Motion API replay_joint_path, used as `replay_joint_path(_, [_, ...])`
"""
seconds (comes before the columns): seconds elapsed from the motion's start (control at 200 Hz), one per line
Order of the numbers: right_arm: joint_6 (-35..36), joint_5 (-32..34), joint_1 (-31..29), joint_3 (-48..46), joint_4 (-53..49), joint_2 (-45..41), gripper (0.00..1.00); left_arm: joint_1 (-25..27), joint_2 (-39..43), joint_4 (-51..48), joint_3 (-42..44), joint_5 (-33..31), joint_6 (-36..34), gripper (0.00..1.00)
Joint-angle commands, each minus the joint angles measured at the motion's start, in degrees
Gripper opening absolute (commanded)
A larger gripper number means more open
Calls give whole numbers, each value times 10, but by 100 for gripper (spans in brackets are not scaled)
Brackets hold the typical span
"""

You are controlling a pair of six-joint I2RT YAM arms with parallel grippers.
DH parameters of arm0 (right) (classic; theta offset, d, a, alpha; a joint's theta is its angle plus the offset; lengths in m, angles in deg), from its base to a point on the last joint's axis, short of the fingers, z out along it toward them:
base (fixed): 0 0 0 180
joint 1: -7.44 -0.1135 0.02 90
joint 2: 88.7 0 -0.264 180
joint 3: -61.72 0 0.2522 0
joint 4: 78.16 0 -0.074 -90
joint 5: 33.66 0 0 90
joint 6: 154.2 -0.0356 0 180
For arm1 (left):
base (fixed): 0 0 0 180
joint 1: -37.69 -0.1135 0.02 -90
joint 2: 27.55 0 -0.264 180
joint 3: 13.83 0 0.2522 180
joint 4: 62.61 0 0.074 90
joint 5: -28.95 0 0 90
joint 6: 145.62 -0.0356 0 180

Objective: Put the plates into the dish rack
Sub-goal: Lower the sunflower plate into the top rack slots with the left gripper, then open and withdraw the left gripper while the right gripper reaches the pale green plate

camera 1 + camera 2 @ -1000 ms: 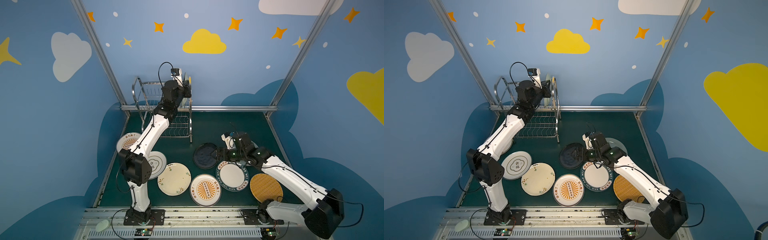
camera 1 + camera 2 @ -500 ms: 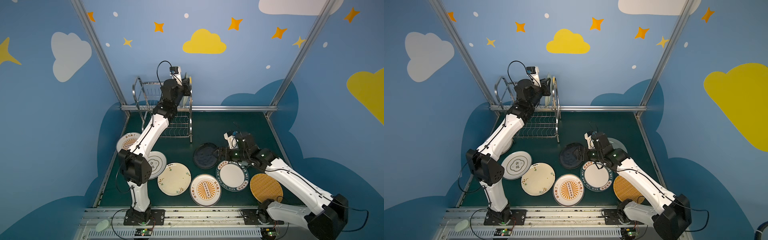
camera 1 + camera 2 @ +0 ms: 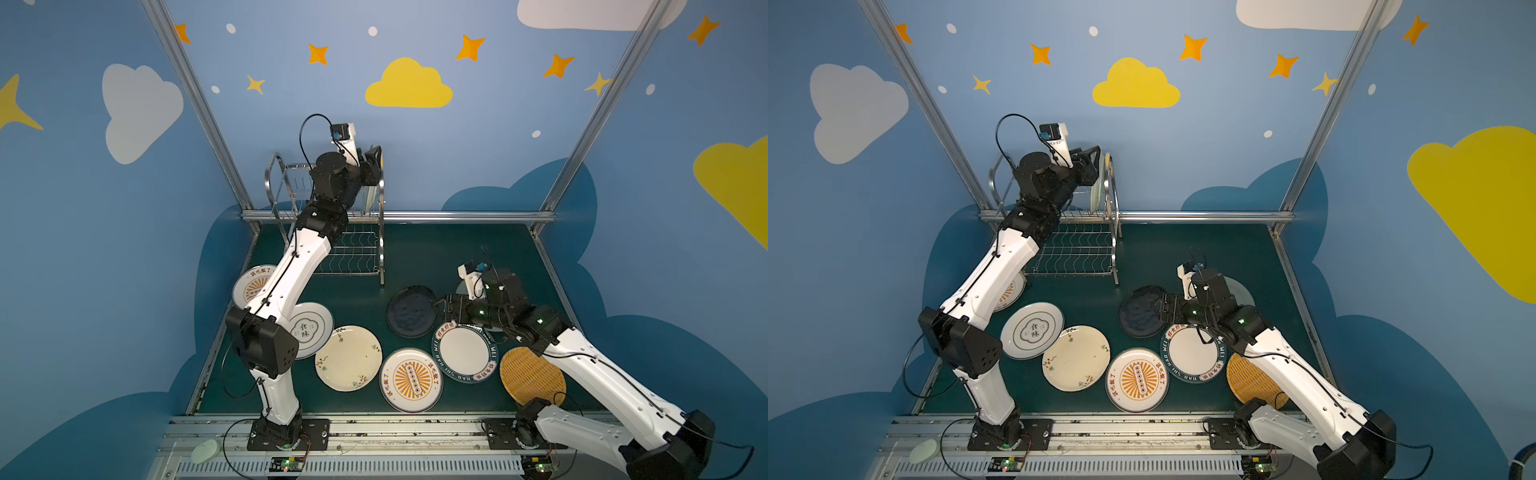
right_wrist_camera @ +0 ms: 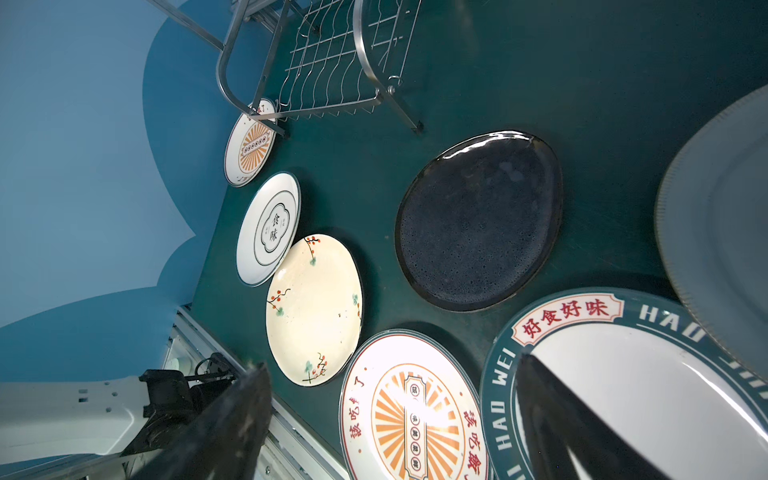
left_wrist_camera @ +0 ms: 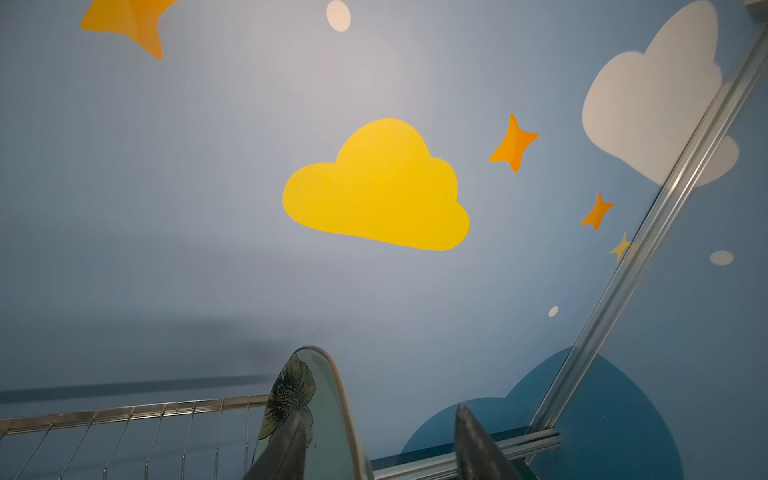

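Observation:
The steel dish rack (image 3: pixel 357 253) stands at the back left. A pale green flowered plate (image 5: pixel 328 415) stands on edge in its upper tier (image 3: pixel 1096 193). My left gripper (image 3: pixel 376 160) is at that plate's top, open, one finger (image 5: pixel 286 449) against its face and the other well clear. My right gripper (image 3: pixel 442 309) hovers open at the right edge of the black plate (image 3: pixel 409 311). Flat on the mat lie the teal-rimmed plate (image 3: pixel 465 353), two sunburst plates (image 3: pixel 411 380) (image 3: pixel 253 284), the cream floral plate (image 3: pixel 348 358), the cloud-emblem plate (image 3: pixel 309 328) and the yellow woven plate (image 3: pixel 532 380).
Another pale plate (image 4: pixel 723 232) lies under my right wrist, mostly hidden in both top views. The rack's wavy lower shelf (image 3: pixel 1075 253) holds nothing. Aluminium frame posts (image 3: pixel 199 104) and blue walls close in the back and sides.
My left gripper's jaws have spread apart, letting go of the green plate, which stays standing in the rack. The right arm has shifted slightly, jaws still wide.

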Motion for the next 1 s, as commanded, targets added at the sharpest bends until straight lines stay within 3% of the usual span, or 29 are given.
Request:
replay_joint_path(0.0, [12, 4, 3, -4, -1, -19, 90, -4, 44, 0, -6, 14, 8, 65])
replay_joint_path(0.195, [23, 1, 6, 4, -1, -34, 91, -7, 107, 11, 53, 28, 46, 100])
replay_joint_path(0.385, [41, -1, 12, 24, 3, -43, 91, -6, 205, 11, 154, 54, 93, 100])
replay_joint_path(0.596, [49, -15, 22, 30, 21, -52, 91, -6, 362, 13, 322, 82, 140, 100])
replay_joint_path(0.991, [53, -11, 45, -29, 83, -59, 91, -7, 647, -162, 589, 78, 188, 100])
